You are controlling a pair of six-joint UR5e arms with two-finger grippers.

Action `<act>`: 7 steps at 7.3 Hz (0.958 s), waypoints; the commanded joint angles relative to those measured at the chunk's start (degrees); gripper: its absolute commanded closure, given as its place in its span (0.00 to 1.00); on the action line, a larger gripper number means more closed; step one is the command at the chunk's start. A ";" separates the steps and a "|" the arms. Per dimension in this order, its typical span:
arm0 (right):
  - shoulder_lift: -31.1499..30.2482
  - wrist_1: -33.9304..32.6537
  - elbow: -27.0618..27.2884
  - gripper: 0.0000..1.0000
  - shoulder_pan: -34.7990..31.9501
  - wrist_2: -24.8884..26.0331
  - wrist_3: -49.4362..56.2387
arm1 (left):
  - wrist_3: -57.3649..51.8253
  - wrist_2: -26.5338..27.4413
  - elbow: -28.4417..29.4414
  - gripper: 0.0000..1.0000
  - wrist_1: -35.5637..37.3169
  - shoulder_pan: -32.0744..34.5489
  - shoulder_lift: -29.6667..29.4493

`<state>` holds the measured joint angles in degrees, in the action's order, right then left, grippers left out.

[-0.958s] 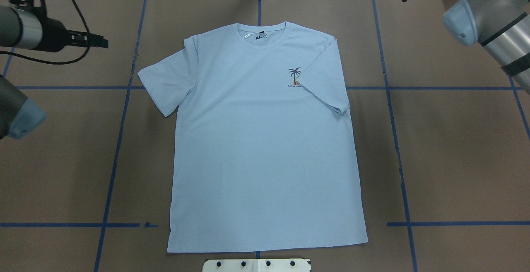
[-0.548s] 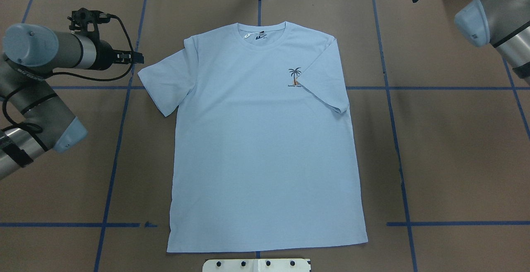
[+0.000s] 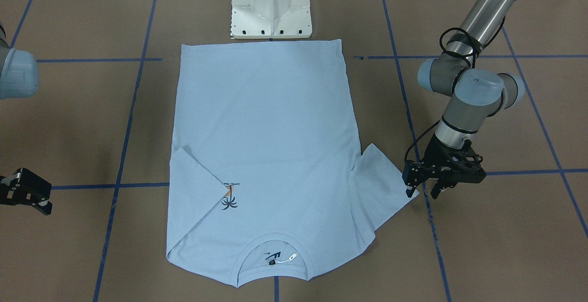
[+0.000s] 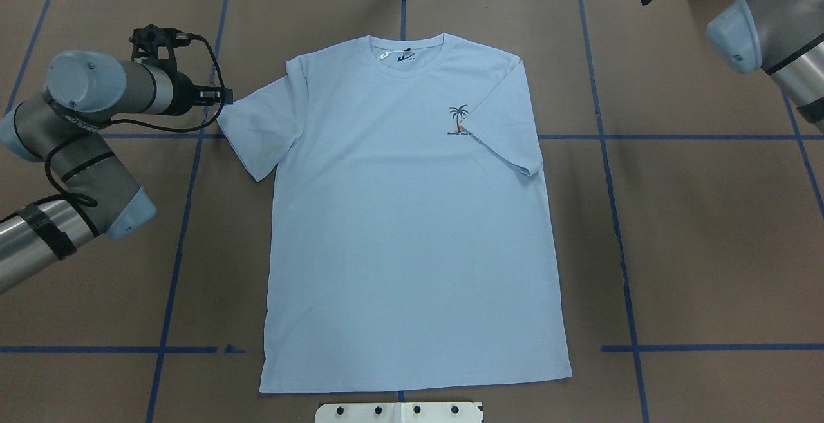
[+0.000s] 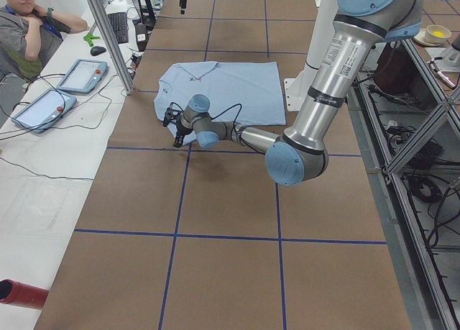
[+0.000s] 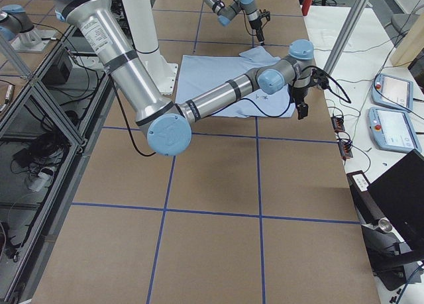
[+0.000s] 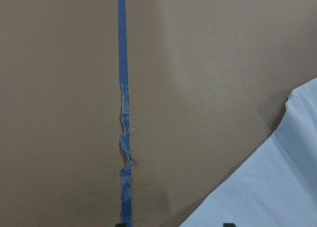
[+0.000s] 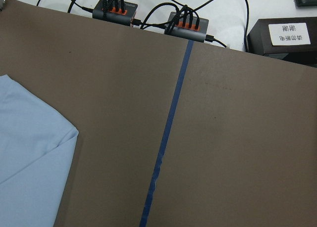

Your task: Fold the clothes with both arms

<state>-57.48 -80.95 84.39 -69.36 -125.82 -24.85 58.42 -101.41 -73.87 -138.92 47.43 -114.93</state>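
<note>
The light blue T-shirt [image 4: 412,230] lies flat and face up on the brown table, collar toward the far edge. One sleeve [image 4: 508,127] is folded in over the chest beside the palm print [image 4: 458,119]. The other sleeve [image 3: 381,182] is spread out flat. My left gripper [image 3: 420,190] stands open at that spread sleeve's outer corner, pointing down, and its spot in the overhead view is at the sleeve tip [image 4: 224,96]. My right gripper [image 3: 43,201] hangs open off to the far side, well away from the shirt [image 3: 266,122], holding nothing.
The white pedestal base [image 3: 271,8] stands just past the shirt's hem. Blue tape lines [image 4: 187,217] cross the brown table. Cable hubs [image 8: 188,24] sit at the far edge. A person [image 5: 29,28] sits at a side desk with touch panels [image 5: 83,75].
My left arm has swung in toward the shirt, bringing its gripper from the table's left edge to the spread sleeve's tip. My right arm has drawn back slightly toward the far right corner.
</note>
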 commanded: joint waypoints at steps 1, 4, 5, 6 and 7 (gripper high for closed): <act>-0.09 0.00 -0.01 0.00 -0.07 0.04 0.07 | -0.06 0.25 0.92 0.34 -0.03 -1.80 -0.38; -0.09 0.00 -0.01 0.00 -0.07 0.04 -0.02 | -0.06 0.25 0.92 0.50 0.23 -2.52 -0.30; -0.18 0.09 -0.01 0.00 -0.07 0.04 -0.02 | -0.32 0.16 0.92 0.81 0.23 -2.52 -0.30; -0.18 0.09 -0.01 0.00 -0.07 -0.04 -0.02 | -0.59 0.16 0.58 1.00 0.32 -2.52 -0.38; -0.18 0.09 0.08 0.00 -0.07 0.04 -0.02 | -0.59 0.25 0.31 1.00 0.41 -2.52 -0.38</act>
<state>-57.64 -80.87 84.38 -69.43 -125.81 -24.87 57.95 -101.23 -73.24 -138.63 45.14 -115.30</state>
